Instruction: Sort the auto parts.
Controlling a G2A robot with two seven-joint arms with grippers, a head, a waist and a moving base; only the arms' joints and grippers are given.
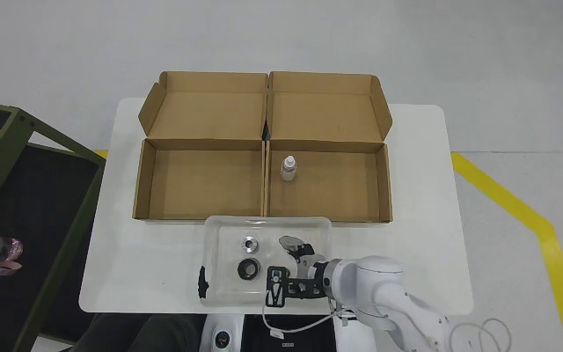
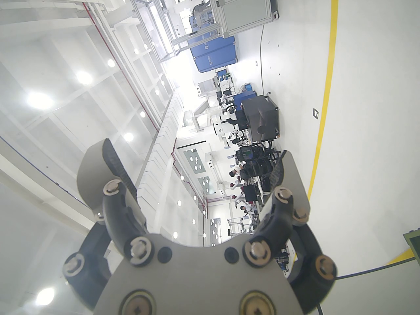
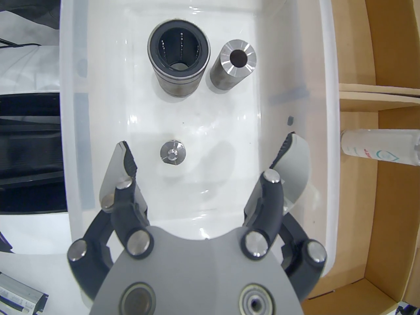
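Top view: the table carries two open cardboard boxes side by side along its far edge, the left box and the right box. A clear plastic bin sits at the middle of the near edge, touching or just beside the front walls of both boxes.

Right box contents: one small white bottle, upright, near the far left corner of the box floor.

Bin contents, three metal parts:
- Linear bearing, black-rimmed, upright in the left half of the bin, toward the near wall.
- Steel sleeve, upright, just beside the bearing on its far side; contact cannot be determined.
- Small steel bushing, near the middle of the bin floor, apart from the other two.

Right gripper: positioned over the middle of the bin, jaws spread wide and holding nothing. The bushing lies below the gap, closer to the near-side finger.

Left gripper: pointed away from the table roughly level across the room, jaws spread apart, holding nothing.
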